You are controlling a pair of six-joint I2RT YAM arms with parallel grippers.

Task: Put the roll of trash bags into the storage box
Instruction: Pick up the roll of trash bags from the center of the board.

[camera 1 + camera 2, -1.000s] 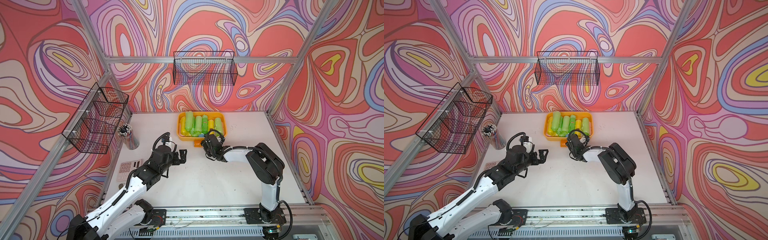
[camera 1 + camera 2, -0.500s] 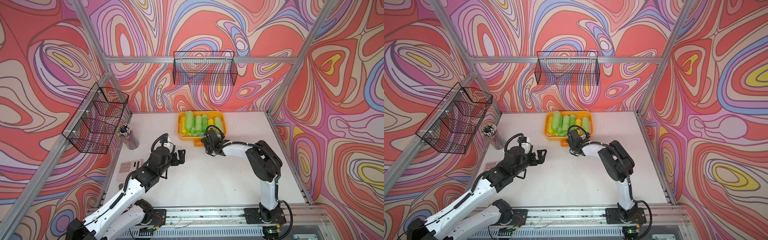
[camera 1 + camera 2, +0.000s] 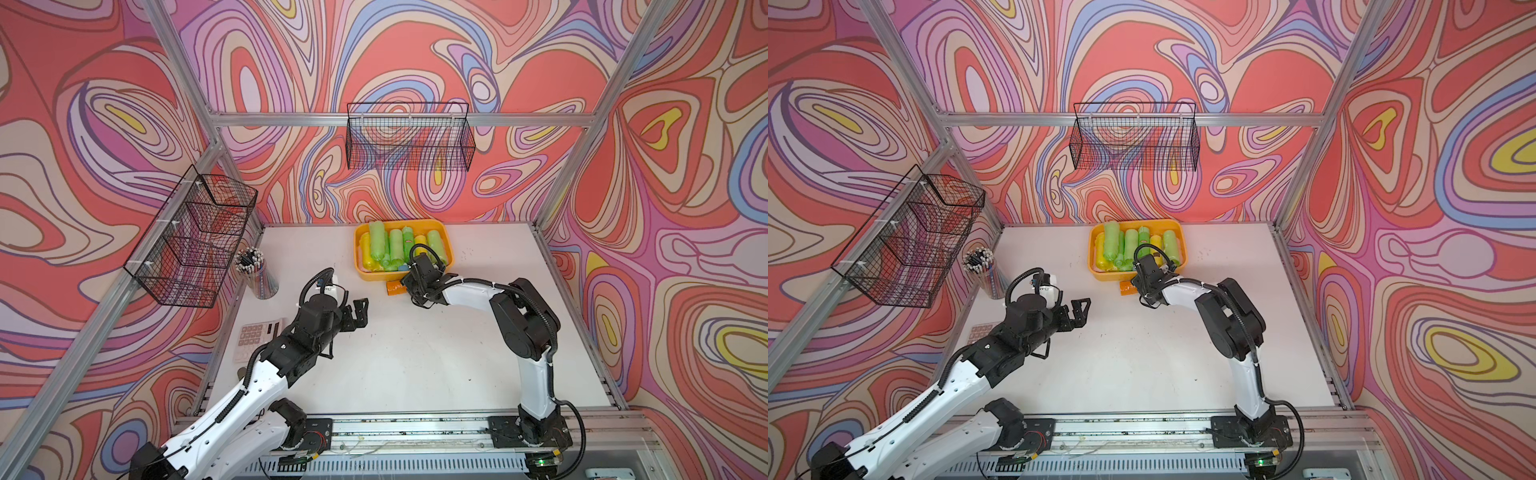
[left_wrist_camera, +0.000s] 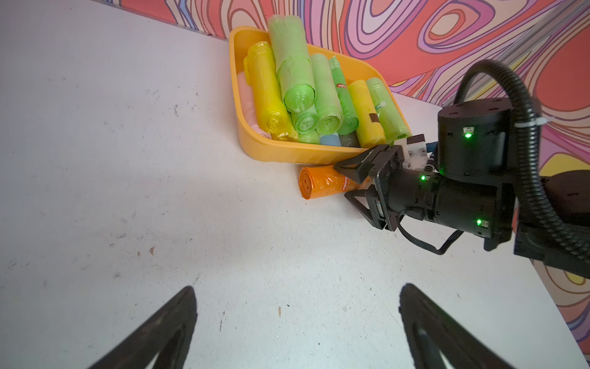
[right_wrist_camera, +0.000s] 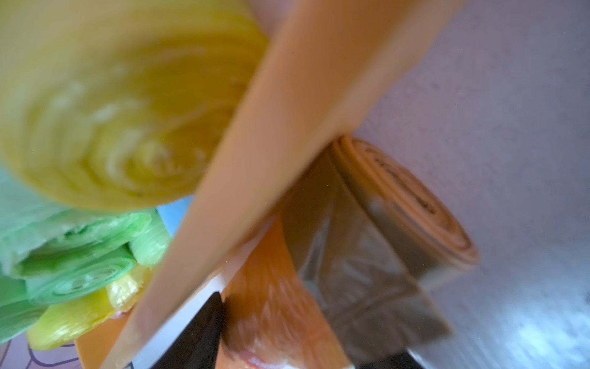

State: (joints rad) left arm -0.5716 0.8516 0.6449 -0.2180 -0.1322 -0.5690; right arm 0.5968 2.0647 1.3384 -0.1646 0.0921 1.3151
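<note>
Left wrist, roll [image 4: 319, 185] flat along storage box [image 4: 287, 152], right fingers [image 4: 354, 158] unclear, left fingers [image 4: 166, 326] apart

Swirling pink, red and purple walls [image 3: 415, 62] enclose a white tabletop [image 3: 415, 353]. A black wire basket [image 3: 409, 141] hangs at twelve o'clock, a tiered wire basket [image 3: 191, 237] at nine o'clock.

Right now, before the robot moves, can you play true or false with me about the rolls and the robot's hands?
1. The orange roll lies on the table, outside the storage box. True.
2. The left gripper holds a green roll. False: it is open and empty.
3. The storage box is empty. False: green rolls and yellow rolls lie in it.
4. The right gripper has a finger on each side of the orange roll. True.
5. The pencil cup lies tipped over. False: it stands upright on the table.
</note>
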